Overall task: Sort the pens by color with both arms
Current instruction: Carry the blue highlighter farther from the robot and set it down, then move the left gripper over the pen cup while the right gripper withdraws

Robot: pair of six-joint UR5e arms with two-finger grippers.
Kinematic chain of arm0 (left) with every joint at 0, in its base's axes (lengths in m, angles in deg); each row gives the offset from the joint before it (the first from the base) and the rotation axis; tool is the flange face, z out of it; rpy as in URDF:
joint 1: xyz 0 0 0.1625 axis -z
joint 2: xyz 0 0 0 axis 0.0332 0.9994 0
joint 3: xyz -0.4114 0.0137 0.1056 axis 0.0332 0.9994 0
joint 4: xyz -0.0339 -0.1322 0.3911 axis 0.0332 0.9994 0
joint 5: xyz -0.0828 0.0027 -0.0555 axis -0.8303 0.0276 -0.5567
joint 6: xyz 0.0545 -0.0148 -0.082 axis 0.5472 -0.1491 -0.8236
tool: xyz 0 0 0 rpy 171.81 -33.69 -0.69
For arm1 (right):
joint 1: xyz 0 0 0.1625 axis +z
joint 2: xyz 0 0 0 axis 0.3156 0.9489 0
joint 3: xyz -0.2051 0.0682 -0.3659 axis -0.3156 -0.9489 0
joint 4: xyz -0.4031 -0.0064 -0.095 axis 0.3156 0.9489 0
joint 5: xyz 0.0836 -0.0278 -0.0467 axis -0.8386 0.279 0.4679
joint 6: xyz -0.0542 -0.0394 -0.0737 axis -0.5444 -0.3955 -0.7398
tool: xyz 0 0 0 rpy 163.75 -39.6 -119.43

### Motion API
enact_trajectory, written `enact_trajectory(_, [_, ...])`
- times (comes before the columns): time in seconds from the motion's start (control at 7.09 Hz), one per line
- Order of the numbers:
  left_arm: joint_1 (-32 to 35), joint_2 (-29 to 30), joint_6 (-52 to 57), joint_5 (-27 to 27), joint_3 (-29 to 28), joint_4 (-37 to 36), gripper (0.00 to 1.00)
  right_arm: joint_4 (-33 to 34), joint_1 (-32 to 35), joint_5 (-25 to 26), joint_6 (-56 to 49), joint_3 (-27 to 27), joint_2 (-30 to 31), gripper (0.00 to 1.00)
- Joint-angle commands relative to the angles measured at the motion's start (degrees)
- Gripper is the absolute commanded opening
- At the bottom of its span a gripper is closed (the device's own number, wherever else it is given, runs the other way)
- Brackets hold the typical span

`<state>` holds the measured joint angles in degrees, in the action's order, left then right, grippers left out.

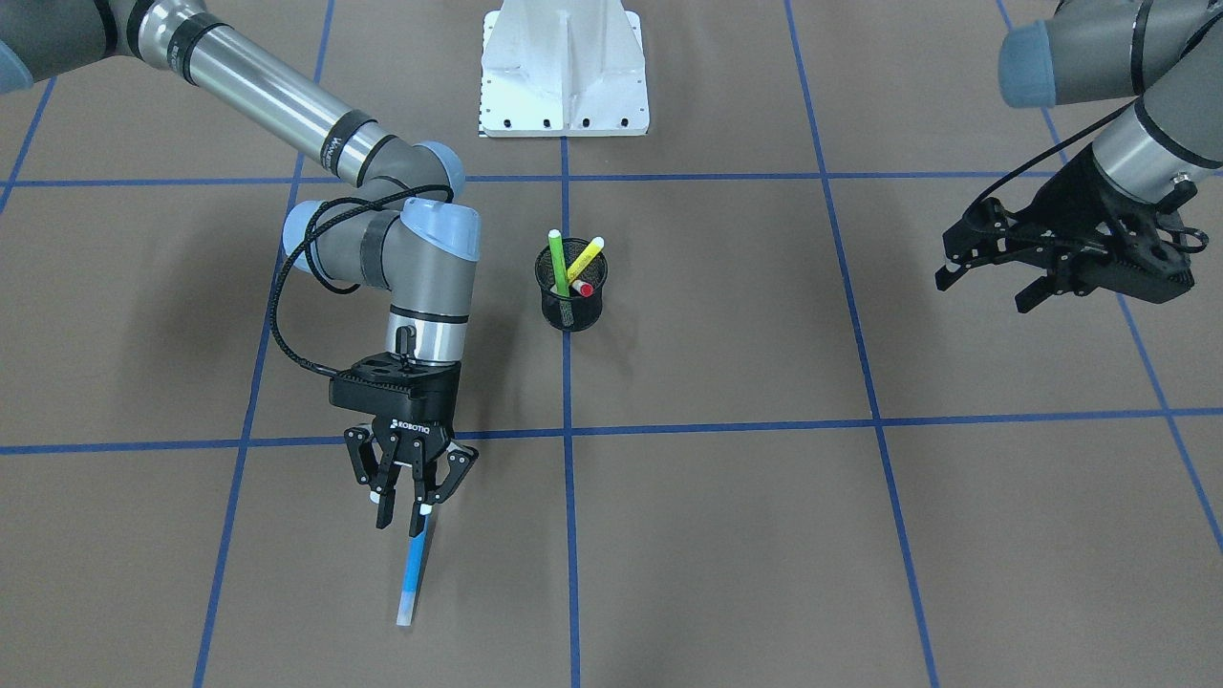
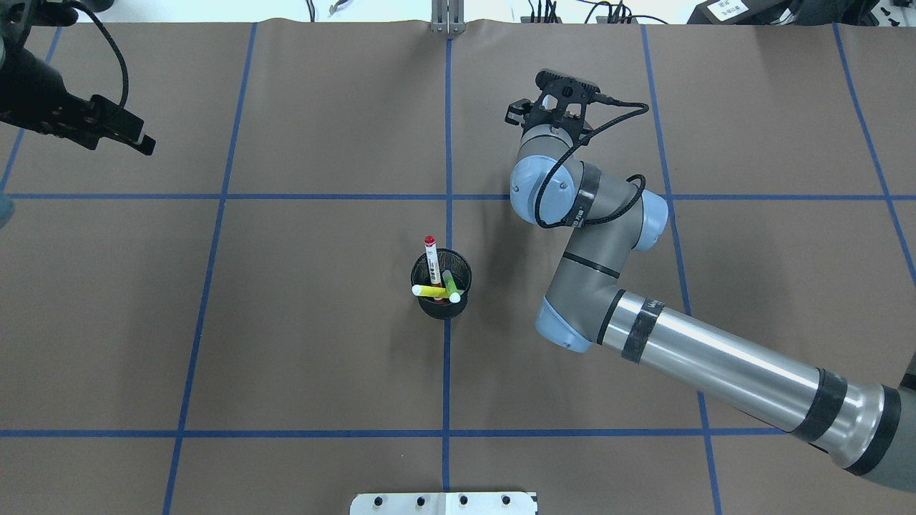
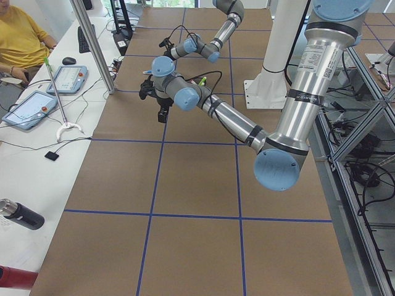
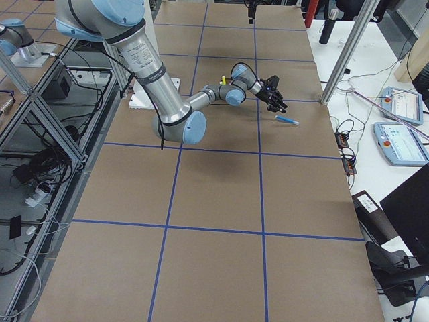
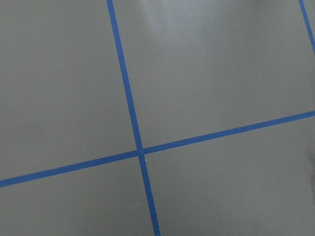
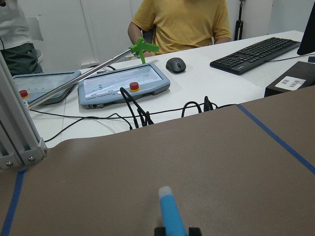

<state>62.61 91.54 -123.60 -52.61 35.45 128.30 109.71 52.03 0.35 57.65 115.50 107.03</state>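
A blue pen (image 1: 413, 571) lies flat on the table, and it also shows in the exterior right view (image 4: 287, 120) and in the right wrist view (image 6: 170, 214). My right gripper (image 1: 402, 516) hangs tilted over its near end. The jaws are slightly apart on either side of the pen. A black mesh cup (image 1: 570, 298) at the table's centre holds the green pen (image 1: 558, 263), the yellow pen (image 1: 585, 260) and the white pen with a red cap (image 2: 431, 256). My left gripper (image 1: 986, 290) is open and empty, raised far off to the side.
Blue tape lines divide the brown table into squares. The white base pedestal (image 1: 564, 76) stands at the robot's side. Beyond the far table edge is a white desk with tablets (image 6: 123, 86), a keyboard (image 6: 256, 49) and a seated person (image 6: 179, 24).
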Motion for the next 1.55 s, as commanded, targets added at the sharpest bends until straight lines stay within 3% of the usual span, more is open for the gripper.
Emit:
enact_trajectory(0.0, [0.0, 0.6, -0.5, 0.1, 0.0, -0.1, 1.0, -1.7, 0.9, -5.5, 0.0, 0.4, -0.2, 0.99])
enact_trajectory(0.28, [-0.4, 3.0, -5.1, 0.2, -0.1, -0.3, 1.0, -2.6, 4.3, -16.8, -1.6, 1.4, -0.1, 0.99])
enact_trajectory(0.71, [-9.9, 9.3, -19.5, 4.1, -0.8, -2.0, 1.0, -1.3, 12.4, -42.5, -6.5, 6.8, 2.8, 0.99])
enact_trajectory(0.85, [-11.9, 13.6, -22.6, 4.2, -0.8, -7.5, 1.0, 0.8, 15.2, -49.5, -7.5, 9.1, 4.1, 0.99])
enact_trajectory(0.99, [-15.1, 18.4, -24.7, 7.2, -1.0, -14.3, 1.0, 3.6, 17.4, -55.3, -9.5, 10.8, 4.4, 0.99])
enact_trajectory(1.41, [-20.4, 30.4, -30.5, 9.6, -12.0, -16.2, 0.99, 18.3, 21.9, -65.7, -22.8, 17.2, 6.9, 0.99])
